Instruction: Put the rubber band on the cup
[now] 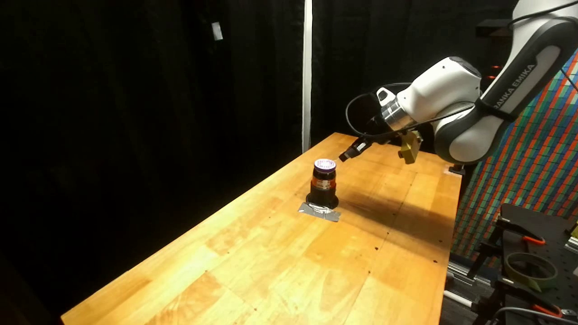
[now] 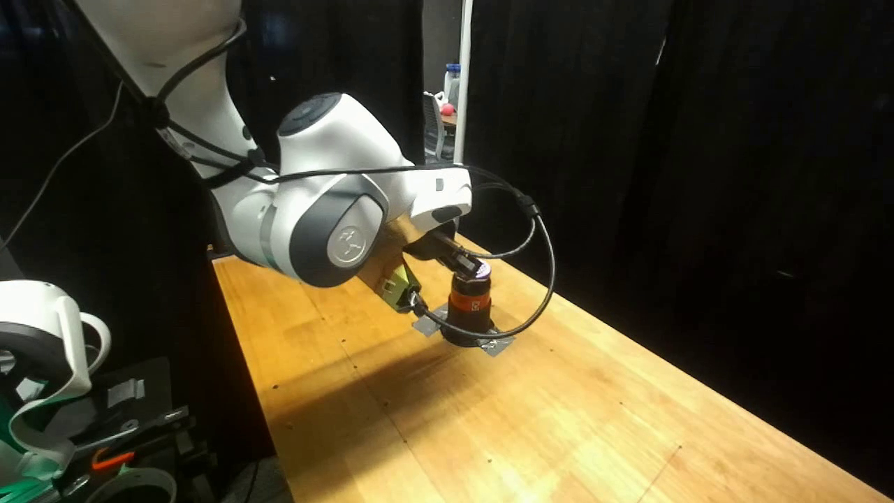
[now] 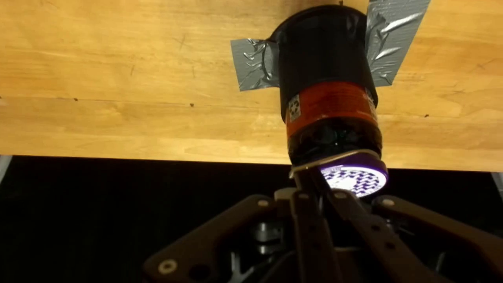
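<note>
The cup is a dark jar with an orange label and a purple-white top; it stands upright in both exterior views (image 1: pixel 323 183) (image 2: pixel 469 300) and fills the upper middle of the wrist view (image 3: pixel 332 104). A pale tan rubber band (image 3: pixel 346 155) lies around the far side of the purple lid in the wrist view. It slants to my fingertips, stretched off the lid's left side. My gripper (image 3: pixel 312 177) is shut on the band's near end, beside the lid's edge. In an exterior view my gripper (image 1: pixel 343 157) is just right of the lid. The band's underside is hidden.
A black holder (image 3: pixel 322 51) surrounds the jar's lower part. Grey tape (image 1: pixel 319 212) fixes it to the wooden table (image 1: pixel 271 262). A black cable (image 2: pixel 548 265) loops out from the arm, passing in front of the jar's base in the other exterior view. Dark curtains stand behind the table.
</note>
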Controlling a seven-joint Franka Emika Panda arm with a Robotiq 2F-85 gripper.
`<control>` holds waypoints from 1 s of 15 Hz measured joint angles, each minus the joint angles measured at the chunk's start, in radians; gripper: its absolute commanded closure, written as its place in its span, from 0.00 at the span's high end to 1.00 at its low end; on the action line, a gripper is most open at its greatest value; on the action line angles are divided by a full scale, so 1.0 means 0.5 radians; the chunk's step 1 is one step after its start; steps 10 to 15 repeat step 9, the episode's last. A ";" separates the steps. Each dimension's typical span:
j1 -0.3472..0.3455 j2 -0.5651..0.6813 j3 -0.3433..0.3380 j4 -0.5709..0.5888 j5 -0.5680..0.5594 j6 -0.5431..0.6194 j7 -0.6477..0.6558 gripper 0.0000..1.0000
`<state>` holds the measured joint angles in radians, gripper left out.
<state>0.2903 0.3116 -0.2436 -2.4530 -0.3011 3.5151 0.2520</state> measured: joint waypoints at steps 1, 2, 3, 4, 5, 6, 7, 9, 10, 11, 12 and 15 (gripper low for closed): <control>-0.041 -0.002 0.052 -0.033 0.024 0.081 -0.047 0.08; -0.090 -0.005 0.106 -0.062 -0.012 0.144 -0.064 0.09; -0.128 -0.007 0.138 -0.086 -0.107 0.190 -0.037 0.09; -0.176 -0.009 0.175 -0.106 -0.212 0.227 0.001 0.08; -0.224 -0.009 0.207 -0.122 -0.319 0.260 0.041 0.07; -0.271 -0.009 0.234 -0.134 -0.420 0.286 0.080 0.33; -0.312 -0.009 0.252 -0.141 -0.507 0.305 0.115 0.32; -0.379 -0.017 0.271 -0.145 -0.639 0.260 0.202 0.44; -0.379 -0.017 0.271 -0.145 -0.639 0.260 0.202 0.44; -0.379 -0.017 0.271 -0.145 -0.639 0.260 0.202 0.44; -0.379 -0.017 0.271 -0.145 -0.639 0.260 0.202 0.44; -0.379 -0.017 0.271 -0.145 -0.639 0.260 0.202 0.44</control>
